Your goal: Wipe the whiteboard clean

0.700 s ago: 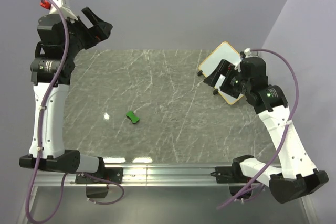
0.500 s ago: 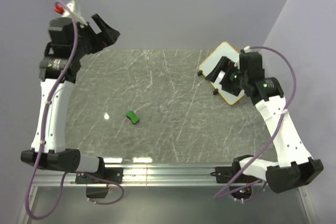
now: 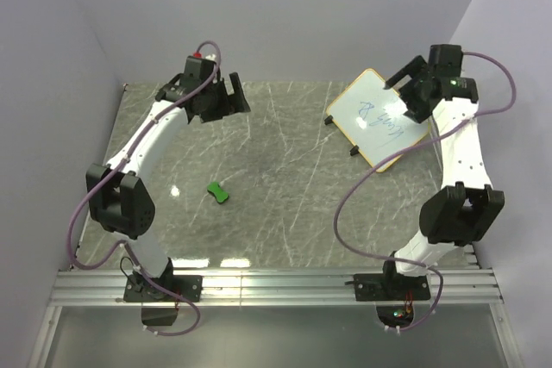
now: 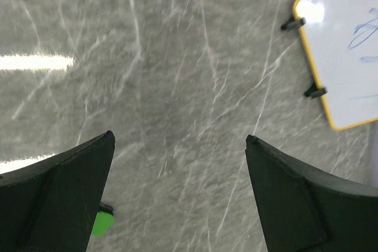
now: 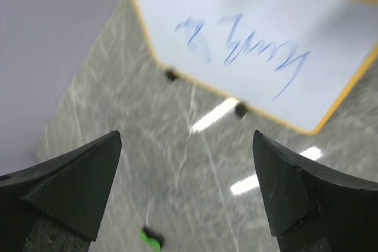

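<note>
The whiteboard [image 3: 376, 123], wood-framed with blue scribbles, lies tilted at the table's far right. It also shows in the left wrist view [image 4: 348, 51] and in the right wrist view [image 5: 266, 33]. A small green eraser [image 3: 219, 192] lies on the marble left of centre, also in the left wrist view [image 4: 101, 223] and the right wrist view [image 5: 150, 239]. My left gripper [image 3: 231, 99] is open and empty, raised over the far left of the table [image 4: 179, 138]. My right gripper [image 3: 404, 92] is open and empty, raised above the board's far edge [image 5: 186, 135].
The grey marble table [image 3: 285, 213] is closed in by lilac walls at the back and both sides. A metal rail [image 3: 276, 286] carries the arm bases at the near edge. Light glares sit on the marble near the front.
The right arm has moved sideways towards the board's far edge, uncovering the scribbles. The left arm has swung from the far left corner inward over the table.
</note>
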Available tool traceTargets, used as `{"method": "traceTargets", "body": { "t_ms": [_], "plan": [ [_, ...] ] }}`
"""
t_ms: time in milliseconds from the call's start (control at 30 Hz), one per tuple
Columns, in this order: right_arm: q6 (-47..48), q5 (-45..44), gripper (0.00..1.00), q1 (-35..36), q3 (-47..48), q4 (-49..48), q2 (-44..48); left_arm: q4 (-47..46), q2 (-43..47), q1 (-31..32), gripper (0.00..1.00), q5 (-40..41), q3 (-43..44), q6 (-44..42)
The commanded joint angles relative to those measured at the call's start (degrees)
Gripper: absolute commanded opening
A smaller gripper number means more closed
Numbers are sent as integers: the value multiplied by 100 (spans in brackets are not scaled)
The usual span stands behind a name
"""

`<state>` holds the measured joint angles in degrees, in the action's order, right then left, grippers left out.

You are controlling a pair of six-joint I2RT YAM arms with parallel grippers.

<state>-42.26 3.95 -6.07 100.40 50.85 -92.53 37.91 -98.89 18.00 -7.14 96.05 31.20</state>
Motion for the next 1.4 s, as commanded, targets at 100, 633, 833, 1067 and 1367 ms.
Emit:
{"method": "traceTargets", "body": {
  "t_ms": [100, 633, 833, 1067, 1367],
  "plan": [
    [-46, -685, 99, -974, -10, 109, -19, -179, 450, 204, 99, -95, -508, -70],
    [359, 1748, 96, -2030, -1541, -2008, -274, -275, 221, 433, 99, 265, -833, -193],
    [315, 1908, 95, -2083, -1839, -2431, -441, -372, 195, 433, 99, 274, -983, -246],
    [517, 1715, 94, -2144, -2156, -2563, -275, -381, 125, 433, 100, 266, -895, -255],
    [552, 1189, 93, -2206, -1480, -1658, 16, -320, -130, 433, 99, 169, -676, -281]
  ]
}}
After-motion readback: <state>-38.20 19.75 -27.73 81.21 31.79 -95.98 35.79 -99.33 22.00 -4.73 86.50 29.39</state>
